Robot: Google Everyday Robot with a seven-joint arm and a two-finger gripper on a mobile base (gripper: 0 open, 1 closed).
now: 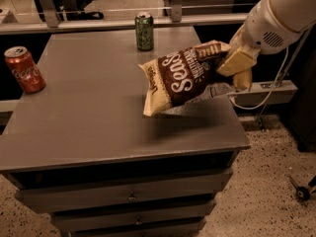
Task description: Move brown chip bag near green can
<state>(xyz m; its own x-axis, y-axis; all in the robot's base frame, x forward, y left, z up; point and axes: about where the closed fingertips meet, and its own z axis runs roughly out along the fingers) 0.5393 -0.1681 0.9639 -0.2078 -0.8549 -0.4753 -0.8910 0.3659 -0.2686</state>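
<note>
The brown chip bag (pixel 185 78) hangs in the air above the right part of the grey table (pixel 98 112), dark brown with white "Sea Salt" lettering and cream ends, tilted with its left end lower. My gripper (pixel 236 65) is shut on the bag's right end, with cream fingers (pixel 237 61) clamped on it. The arm comes in from the upper right. The green can (pixel 144 31) stands upright at the table's far edge, to the upper left of the bag and apart from it.
A red cola can (pixel 25 69) stands upright at the table's left edge. The table has drawers (pixel 131 196) in front. A railing (pixel 113 21) runs behind it. A cable (pixel 266 90) hangs at the right, over speckled floor.
</note>
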